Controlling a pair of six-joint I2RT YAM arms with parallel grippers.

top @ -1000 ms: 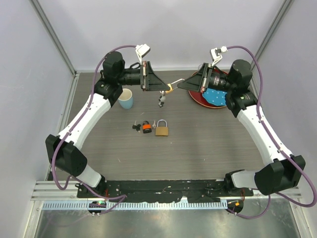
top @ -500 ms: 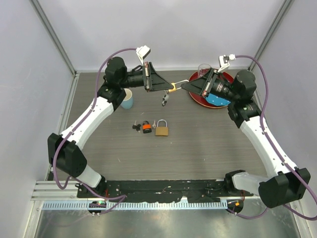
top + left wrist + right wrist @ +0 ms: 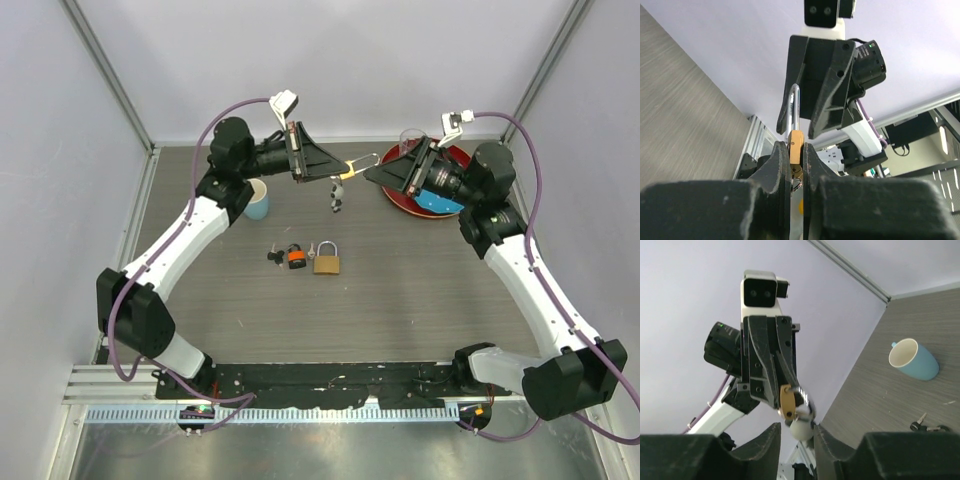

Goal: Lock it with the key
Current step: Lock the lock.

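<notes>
The key [image 3: 290,256], a small bunch with a black head, lies on the table beside a small orange-and-black padlock and the big brass padlock [image 3: 327,262]; its black head also shows in the right wrist view [image 3: 918,426]. My left gripper [image 3: 333,172] [image 3: 795,150] is held up in the air, shut on a tiny brass padlock [image 3: 345,176] [image 3: 795,144] [image 3: 787,401]. The padlock's silver shackle [image 3: 365,159] [image 3: 795,107] points at my right gripper [image 3: 376,171] [image 3: 797,432]. A keychain with a white ball [image 3: 337,196] [image 3: 801,428] hangs below. The right jaws stand apart, holding nothing.
A light blue cup [image 3: 254,200] [image 3: 914,360] stands under the left arm. At the back right, under the right arm, is a red plate [image 3: 400,194] with a blue item [image 3: 437,197] on it. A clear glass [image 3: 410,140] stands next to it.
My right gripper was shut on the tiny padlock's shackle; its jaws have parted and let it go. The left gripper still holds the padlock and has edged right and tilted up.
</notes>
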